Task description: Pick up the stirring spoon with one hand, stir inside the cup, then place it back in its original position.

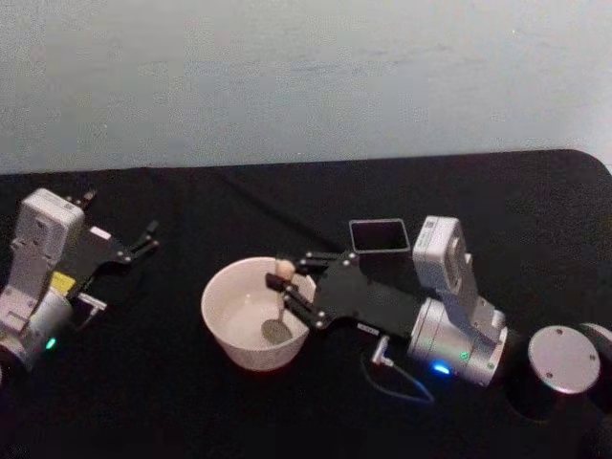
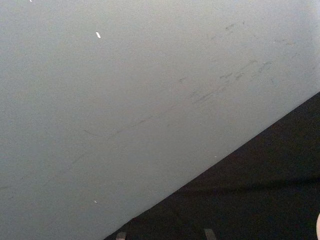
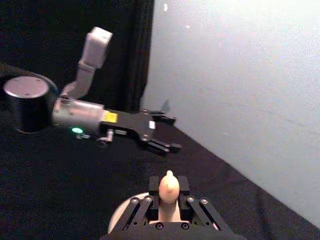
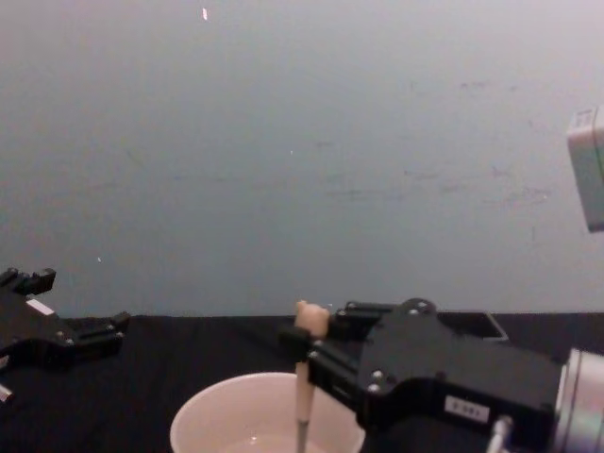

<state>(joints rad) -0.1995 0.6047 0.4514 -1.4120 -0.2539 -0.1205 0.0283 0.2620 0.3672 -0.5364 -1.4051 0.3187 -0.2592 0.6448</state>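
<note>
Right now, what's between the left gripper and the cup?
Nothing: in the head view, bare black table separates the open left gripper from the cup. The right gripper holds the stirring spoon in the cup from the other side.

Noted black table surface [image 1: 172,402], matte, rounded at far right corner. Found pale grey-blue wall [image 1: 306,76] directly behind, meeting table's rear edge. Recorded faint dark scuff marks [image 2: 235,75] scattered across wall, plus one small white fleck [image 2: 98,35] high up. Logged black drape [image 3: 132,45] with vertical folds, adjoining wall.
</note>
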